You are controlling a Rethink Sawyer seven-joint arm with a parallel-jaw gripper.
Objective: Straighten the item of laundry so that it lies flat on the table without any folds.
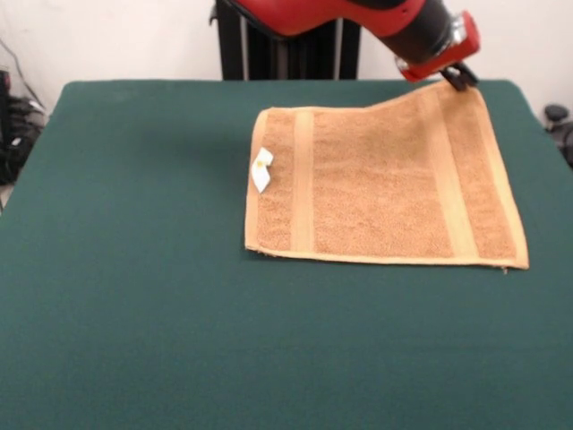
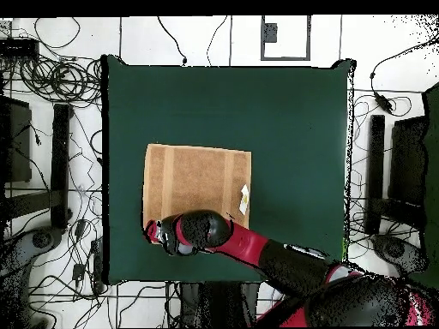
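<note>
Towel (image 1: 385,188) lies almost flat on the table (image 1: 134,296); gripper (image 1: 459,77) pinches its one-o'clock corner, lifted. Next: lower and release it.

Both views are evenly and brightly lit from above, no glare is seen on the matte table (image 1: 134,313), and only a faint soft shadow is cast beside the towel (image 1: 385,188), which is rendered slightly soft.
</note>
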